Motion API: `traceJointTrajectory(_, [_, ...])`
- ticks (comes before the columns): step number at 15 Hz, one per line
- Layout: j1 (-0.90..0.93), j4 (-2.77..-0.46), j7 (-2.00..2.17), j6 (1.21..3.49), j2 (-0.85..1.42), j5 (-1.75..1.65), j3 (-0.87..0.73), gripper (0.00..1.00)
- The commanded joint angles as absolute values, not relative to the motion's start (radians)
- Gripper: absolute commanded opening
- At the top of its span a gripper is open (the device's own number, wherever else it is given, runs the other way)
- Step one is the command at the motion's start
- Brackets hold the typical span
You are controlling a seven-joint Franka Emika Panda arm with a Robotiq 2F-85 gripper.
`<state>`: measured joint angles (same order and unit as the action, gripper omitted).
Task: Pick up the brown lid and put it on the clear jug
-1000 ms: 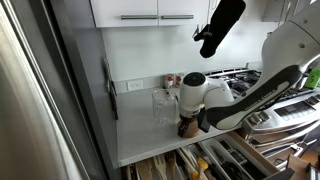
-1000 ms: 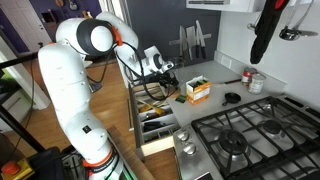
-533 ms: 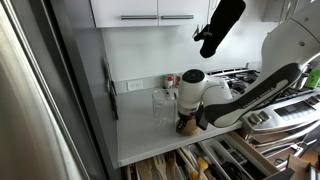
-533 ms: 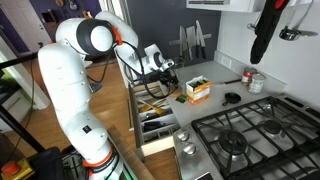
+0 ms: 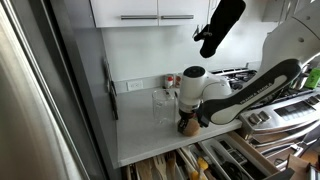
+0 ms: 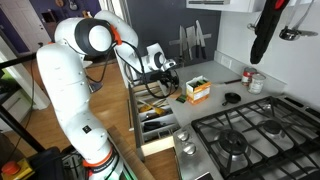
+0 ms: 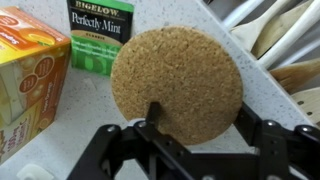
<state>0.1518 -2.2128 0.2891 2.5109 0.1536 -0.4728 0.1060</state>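
Fingertips of the end effector [image 7: 200, 122] overlap the lower edge of the brown lid [image 7: 176, 75]; grip cannot be judged.

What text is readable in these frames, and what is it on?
"BIGELOW": top of the green packet, wrist view.
"Perfectly Mint": same packet, just below the brand.
Smaller line under that: too blurred to read.
Orange carton: print too blurred to read.
Brown lid: no text.
Both exterior views: nothing legible.
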Motion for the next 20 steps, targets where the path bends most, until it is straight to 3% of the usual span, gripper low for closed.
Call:
traceJointTrajectory(1, [0.144,-2.289,0.187,2.494,0.126,-0.378,0.106,0.50])
traceJointTrajectory(10, [0.139,-2.405,0.071,2.499,0.025,-0.337,0.107,0.50])
traceJointTrajectory(11, [0.138,-2.411,0.093,2.510,0.019,-0.341,0.105,0.94])
traceJointTrajectory(13, [0.136,-2.425,0.101,2.520,0.006,-0.329,0.106,1.00])
traceJointTrajectory(20, [0.105,-2.461,0.187,2.507,-0.074,-0.239,0.090,1.00])
